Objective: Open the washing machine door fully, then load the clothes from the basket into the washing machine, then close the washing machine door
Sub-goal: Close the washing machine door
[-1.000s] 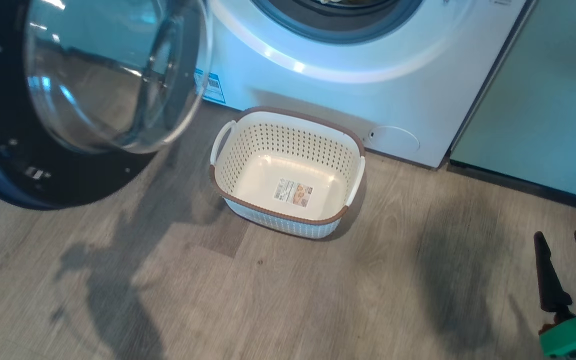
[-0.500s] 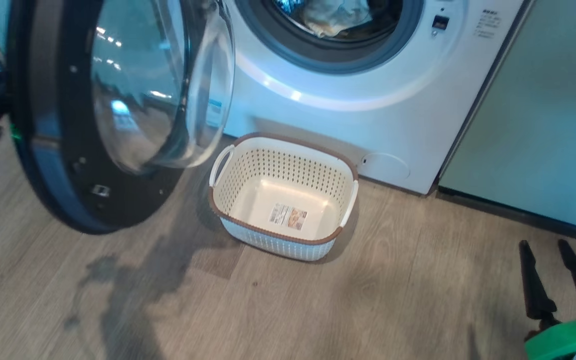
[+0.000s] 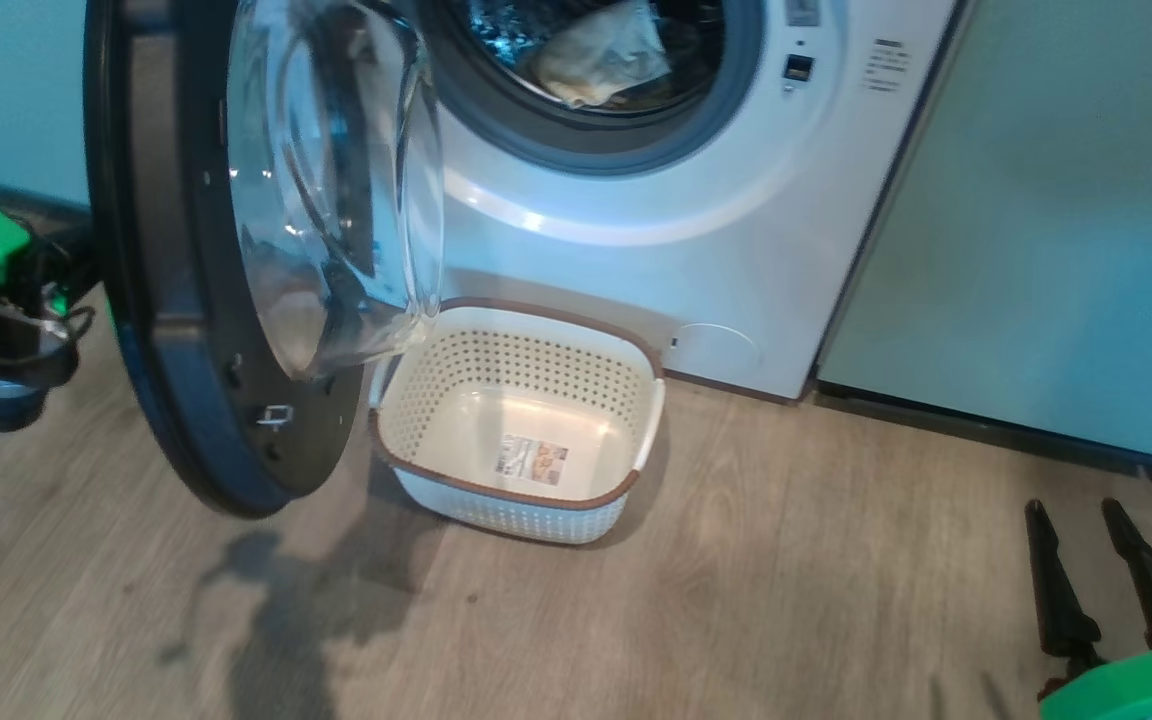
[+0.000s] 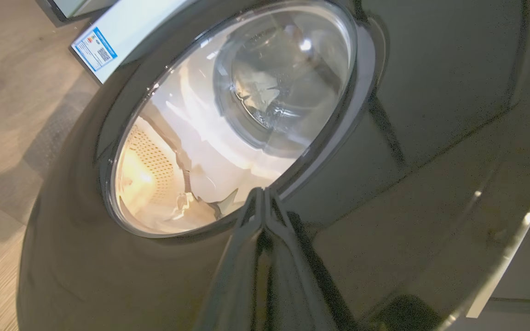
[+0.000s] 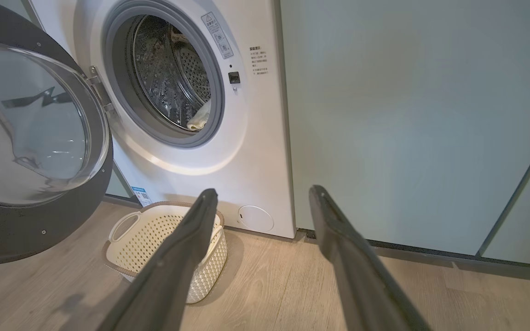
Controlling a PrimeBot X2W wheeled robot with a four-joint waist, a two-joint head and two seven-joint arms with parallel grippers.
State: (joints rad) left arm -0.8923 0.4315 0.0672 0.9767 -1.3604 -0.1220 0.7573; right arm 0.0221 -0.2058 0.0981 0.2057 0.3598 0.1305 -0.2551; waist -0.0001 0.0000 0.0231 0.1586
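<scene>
1. While my left gripper (image 4: 263, 196) has its fingers pressed together, tips against the door's (image 3: 166, 300) glossy black outer face, the glass window lies at its 11 o'clock.
2. My right gripper (image 3: 1073, 512) hangs low at the head view's 5 o'clock, fingers apart, holding nothing, basket (image 3: 496, 515) at its 10 o'clock.
3. I see the door half open; clothes (image 3: 596, 60) lie in the washer's (image 3: 736, 250) drum at 12 o'clock.

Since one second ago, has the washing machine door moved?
Yes. The door has swung toward closing: its glass now overlaps the left rim of the basket, which it cleared before.
</scene>
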